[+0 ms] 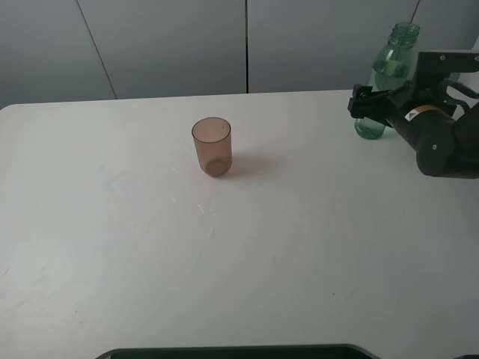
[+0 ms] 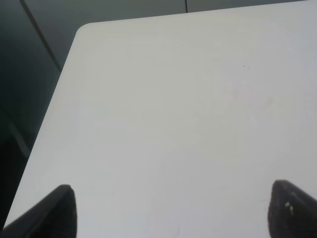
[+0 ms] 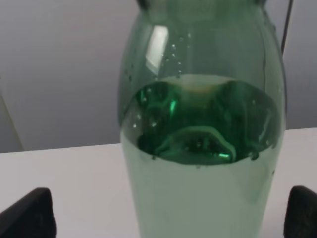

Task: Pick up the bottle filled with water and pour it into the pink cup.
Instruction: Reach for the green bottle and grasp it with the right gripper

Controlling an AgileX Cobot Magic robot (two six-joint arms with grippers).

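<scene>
Exterior high shows the bottle (image 1: 392, 69) upright, mouth up, near the table's (image 1: 299, 224) far right edge, partly hidden by the spread-open right gripper (image 1: 368, 105) straddling it; left gripper (image 2: 171, 213) likewise spread, holding nothing.

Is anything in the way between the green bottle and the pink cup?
No, nothing visible is. Only bare white table lies between the bottle at the far right edge and the pink cup near the middle.
</scene>
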